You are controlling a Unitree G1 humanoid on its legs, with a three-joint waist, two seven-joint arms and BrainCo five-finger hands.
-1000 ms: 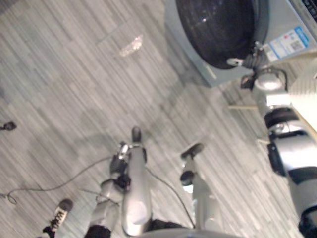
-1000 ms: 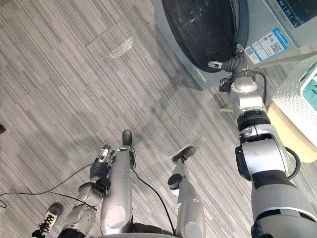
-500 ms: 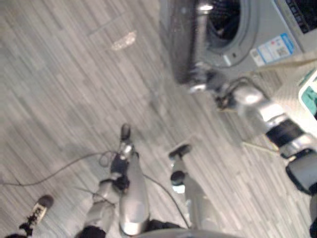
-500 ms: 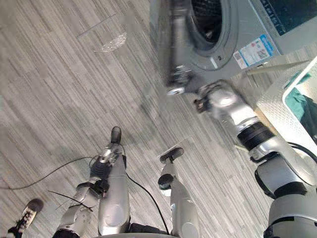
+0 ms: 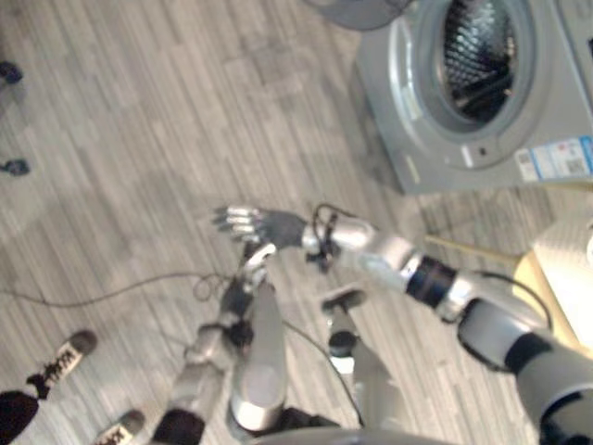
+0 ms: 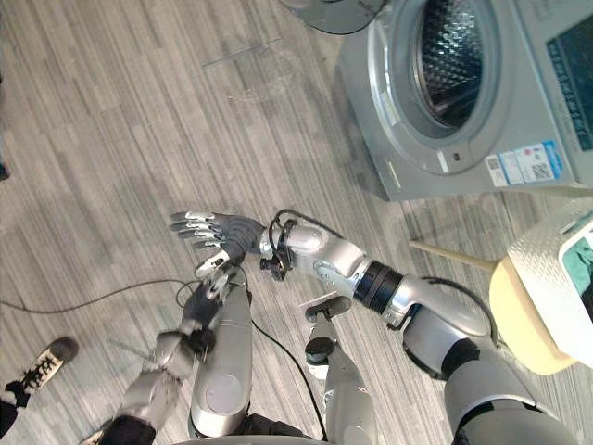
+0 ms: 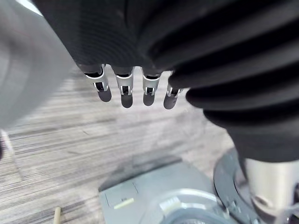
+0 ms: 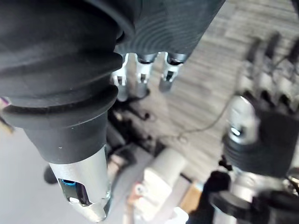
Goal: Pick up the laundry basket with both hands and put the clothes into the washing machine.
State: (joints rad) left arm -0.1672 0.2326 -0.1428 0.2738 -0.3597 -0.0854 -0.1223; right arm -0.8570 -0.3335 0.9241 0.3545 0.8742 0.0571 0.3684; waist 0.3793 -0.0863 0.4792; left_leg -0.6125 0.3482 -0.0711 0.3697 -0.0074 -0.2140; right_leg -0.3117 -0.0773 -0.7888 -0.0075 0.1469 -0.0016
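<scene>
Hanging low, left hand (image 6: 206, 292), fingers relaxed, empty. Just beyond it, right hand (image 6: 206, 228) reaches across the body, fingers spread, holding nothing. Laundry basket (image 6: 554, 269) sits well off right on a beige stand (image 6: 519, 320), green clothes (image 6: 586, 260) inside. Farther, washing machine (image 6: 435, 102), door (image 6: 332, 11) open. Best next: face the basket and set both hands on opposite rims, level.

Grey striped plank floor (image 6: 102, 130) across whole view, evenly lit. Faint rect. outline (image 6: 243, 54) on it at 12 o'clock. Person's shoe (image 6: 44, 360) at 8 o'clock; pale leg of the basket's stand at 3 o'clock.
</scene>
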